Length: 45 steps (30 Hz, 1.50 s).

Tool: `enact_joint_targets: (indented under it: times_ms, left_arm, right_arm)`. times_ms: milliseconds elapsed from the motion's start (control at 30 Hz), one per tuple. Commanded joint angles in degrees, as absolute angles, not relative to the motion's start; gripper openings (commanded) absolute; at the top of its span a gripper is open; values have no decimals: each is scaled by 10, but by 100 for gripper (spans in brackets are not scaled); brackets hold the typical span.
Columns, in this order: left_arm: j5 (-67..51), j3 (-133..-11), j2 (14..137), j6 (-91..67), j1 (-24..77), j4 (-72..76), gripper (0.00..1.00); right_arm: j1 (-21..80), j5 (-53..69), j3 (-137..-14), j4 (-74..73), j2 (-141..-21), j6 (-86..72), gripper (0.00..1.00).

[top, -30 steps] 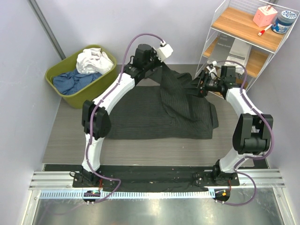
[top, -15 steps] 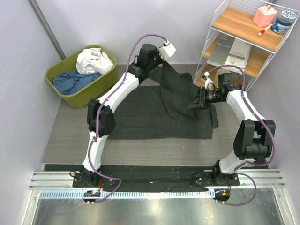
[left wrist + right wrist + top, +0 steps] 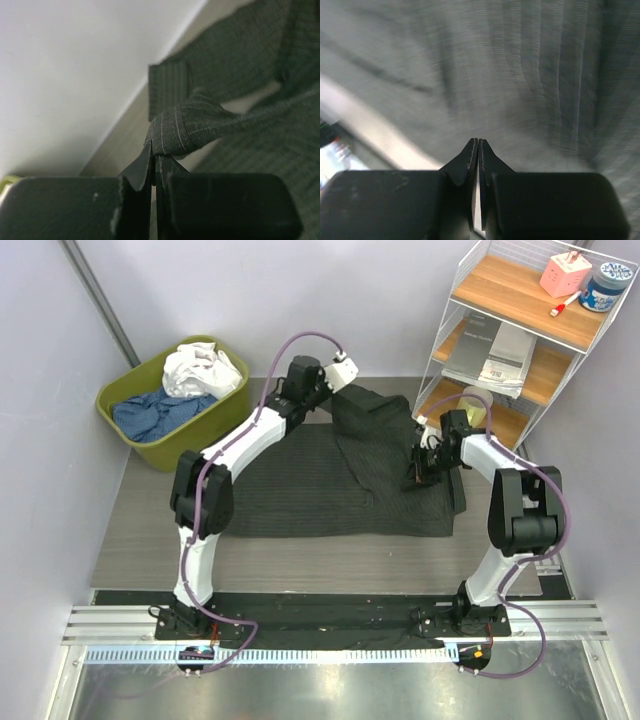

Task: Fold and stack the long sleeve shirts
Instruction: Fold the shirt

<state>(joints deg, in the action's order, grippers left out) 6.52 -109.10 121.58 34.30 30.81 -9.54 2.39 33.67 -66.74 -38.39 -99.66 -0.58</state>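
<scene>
Wrist cameras show what the overhead view hides: left claw (image 3: 155, 156) pinches a fold of the dark shirt (image 3: 300, 490), while right claw (image 3: 478, 145) is closed over cloth.

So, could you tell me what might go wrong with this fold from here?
The left gripper pinches only a small bunched fold of the shirt at its tips, so it may slip out. The right gripper is shut with no cloth visible between its tips, so that side might fold unevenly.
</scene>
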Motion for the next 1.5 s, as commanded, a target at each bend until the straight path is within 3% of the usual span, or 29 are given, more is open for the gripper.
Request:
enact_joint_targets:
  times_ms: [0, 233, 433, 667, 800, 1167, 1333, 1433, 1467]
  left_arm:
    - [19, -1021, 1109, 327, 299, -68, 0]
    - [-118, -867, 975, 330, 263, -105, 0]
    - [-218, -706, 872, 465, 247, -204, 0]
    - [-183, -521, 785, 605, 242, -132, 0]
    - [-173, -443, 766, 651, 241, -84, 0]
    - [-159, -310, 671, 782, 234, 61, 0]
    - [-151, -287, 630, 804, 232, 22, 0]
    - [-147, -248, 587, 807, 231, -11, 13]
    - [-147, -244, 572, 794, 231, -26, 40]
  right_arm:
    - [20, 233, -664, -336, -1014, -24, 8]
    - [19, 255, -660, -340, -1010, -33, 7]
    - [8, 309, -658, -409, -953, 41, 9]
    - [-22, 307, -683, -539, -910, 169, 13]
    - [-25, 295, -683, -550, -905, 193, 21]
    - [-25, 302, -709, -584, -897, 231, 29]
    - [-25, 308, -731, -589, -905, 228, 31]
    - [-25, 317, -742, -597, -917, 231, 33]
    - [-25, 320, -745, -599, -918, 233, 34]
